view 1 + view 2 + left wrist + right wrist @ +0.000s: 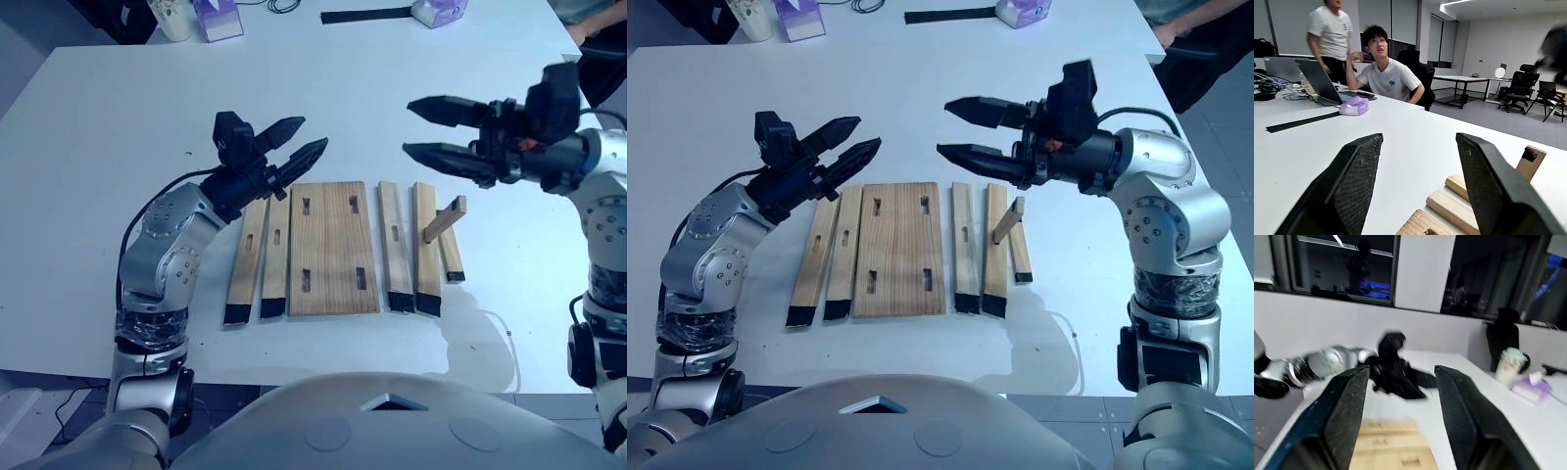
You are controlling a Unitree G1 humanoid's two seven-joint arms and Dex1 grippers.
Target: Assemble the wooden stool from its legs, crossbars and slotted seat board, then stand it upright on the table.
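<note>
Left gripper is hovering empty with its fingers spread, just above the far ends of the left pair of legs, which are lying flat and side by side on the table. Just beside them the slotted seat board is lying flat with its four slots unfilled. To its right, the right pair of legs is resting flat too. A crossbar is standing with its lower end in the slot of one of these legs, next to a flat crossbar at the row's right end. Right gripper is hanging above these pieces, fingers spread and gripping nothing. Judging by this, assembly is already under way: one crossbar is sitting in a leg's slot, and the rest of the joining and the final standing-up are remaining.
</note>
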